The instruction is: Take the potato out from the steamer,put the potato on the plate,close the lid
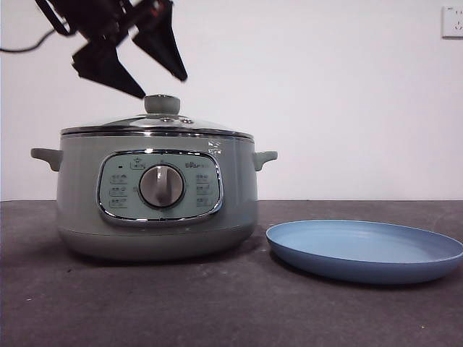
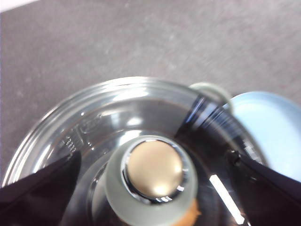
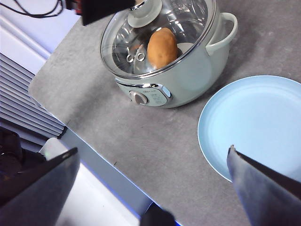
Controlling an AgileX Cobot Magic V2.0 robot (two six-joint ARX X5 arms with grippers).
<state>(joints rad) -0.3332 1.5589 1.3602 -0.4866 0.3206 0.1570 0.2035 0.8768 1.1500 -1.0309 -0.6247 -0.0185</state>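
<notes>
The sage-green steamer [image 1: 159, 195] stands left of centre with its glass lid [image 1: 155, 124] closed on it. Under the glass lies the orange-brown potato [image 3: 162, 47]; the left wrist view shows only a sliver of the potato [image 2: 189, 218]. My left gripper [image 1: 163, 85] hangs open just above the lid's knob [image 1: 162, 104], one jaw on each side and apart from it. In its own view the left gripper [image 2: 154, 157] frames the knob [image 2: 153, 176]. The light-blue plate [image 1: 365, 249] lies empty to the right of the steamer. My right gripper [image 3: 154, 151] is open, high above the table's near edge, holding nothing.
The steamer's side handles [image 1: 264, 157] stick out toward the plate and the other way. A dark grey tabletop [image 1: 217, 303] runs under everything, and its near edge [image 3: 94, 155] shows in the right wrist view. A white wall with a socket [image 1: 452, 22] stands behind.
</notes>
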